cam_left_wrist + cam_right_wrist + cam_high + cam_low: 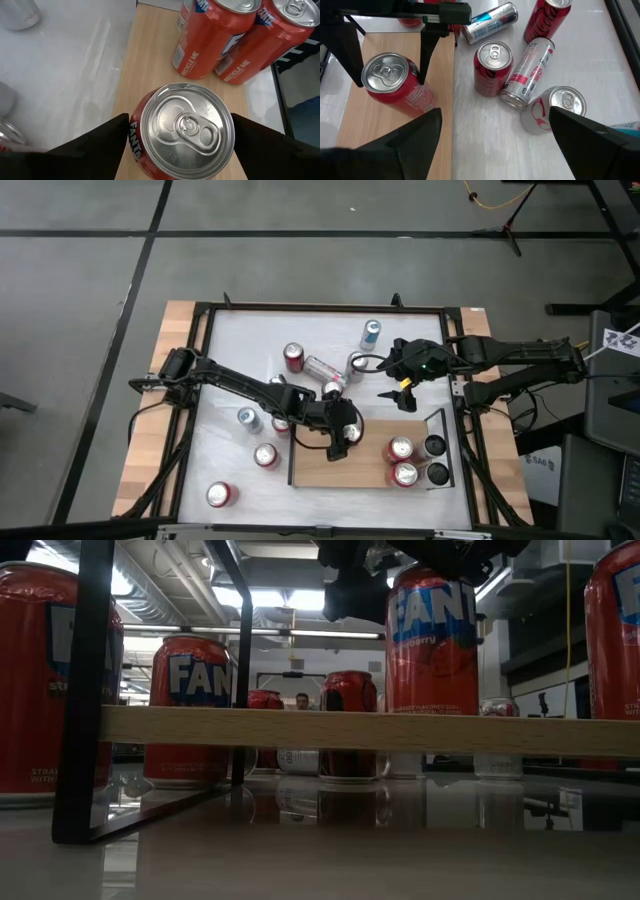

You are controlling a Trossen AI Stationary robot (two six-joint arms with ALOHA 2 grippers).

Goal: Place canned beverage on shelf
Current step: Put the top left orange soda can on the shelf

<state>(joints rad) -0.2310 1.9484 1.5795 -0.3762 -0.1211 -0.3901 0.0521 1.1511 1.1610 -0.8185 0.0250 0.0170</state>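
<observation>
Shelf (330, 465): one. Red can (401, 448) on the shelf: three. Dark-topped can (434, 446) at the shelf's right end: two. Loose cans on the table (240, 345), red and silver mixed: about nine; the exact count cannot be confirmed.

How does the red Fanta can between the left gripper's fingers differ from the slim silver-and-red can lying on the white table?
The red Fanta can stands upright over the light-brown wooden shelf; the slim silver-and-red can lies on its side on the white table. The Fanta can looks wider and sits between the left gripper fingers; the slim can lies free. Both have silver tops.
</observation>
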